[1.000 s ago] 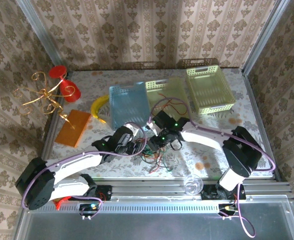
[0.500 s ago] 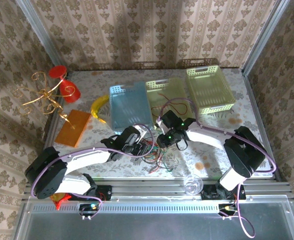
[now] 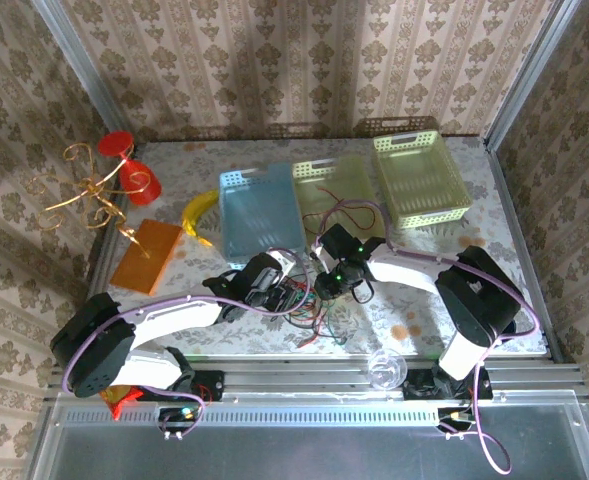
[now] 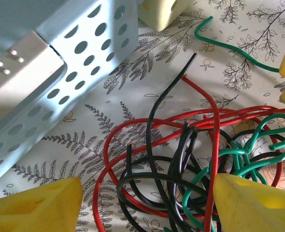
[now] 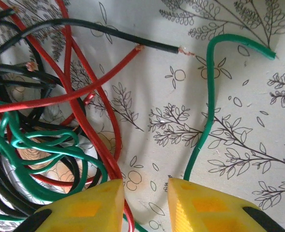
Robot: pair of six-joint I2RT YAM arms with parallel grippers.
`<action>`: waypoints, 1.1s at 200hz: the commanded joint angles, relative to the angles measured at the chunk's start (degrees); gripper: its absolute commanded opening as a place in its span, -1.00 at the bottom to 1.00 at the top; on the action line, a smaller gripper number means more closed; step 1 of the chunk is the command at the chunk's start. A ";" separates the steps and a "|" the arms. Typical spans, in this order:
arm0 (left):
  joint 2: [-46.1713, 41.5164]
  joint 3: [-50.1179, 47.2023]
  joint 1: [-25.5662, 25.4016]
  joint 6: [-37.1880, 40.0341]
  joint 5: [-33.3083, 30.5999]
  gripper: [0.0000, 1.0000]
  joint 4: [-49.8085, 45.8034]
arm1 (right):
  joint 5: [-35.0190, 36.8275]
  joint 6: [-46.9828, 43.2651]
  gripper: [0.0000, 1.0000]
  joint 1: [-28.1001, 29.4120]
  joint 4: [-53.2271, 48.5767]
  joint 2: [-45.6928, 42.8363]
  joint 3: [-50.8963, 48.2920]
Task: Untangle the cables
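The table has a cloth with a fern and flower print. At its far side stand a blue perforated basket and two pale yellow-green baskets. The cables, black, red and green, lie in one tangle on the cloth in front of the blue basket, between the two arms. The left gripper is low over the tangle with its yellow jaws wide apart, and the loops lie between them. The right gripper has its jaws narrow, with a small gap. A red cable runs down into this gap; whether it is pinched I cannot tell. One green cable lies apart from the tangle.
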 commanded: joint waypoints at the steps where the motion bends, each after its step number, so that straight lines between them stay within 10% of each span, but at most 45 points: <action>1: 1.02 -0.82 -0.48 0.28 -1.07 0.46 -0.89 | -1.63 0.43 -0.34 0.33 -2.02 1.14 -1.30; 110: 2.87 -1.95 -0.81 -1.21 -3.96 0.38 -0.35 | 1.59 0.34 -0.25 0.08 -1.56 -6.54 -1.96; 220: 8.16 -1.86 -0.78 -3.76 -5.41 -0.58 1.07 | -6.09 -0.58 -0.22 -0.20 -2.46 -4.53 -2.46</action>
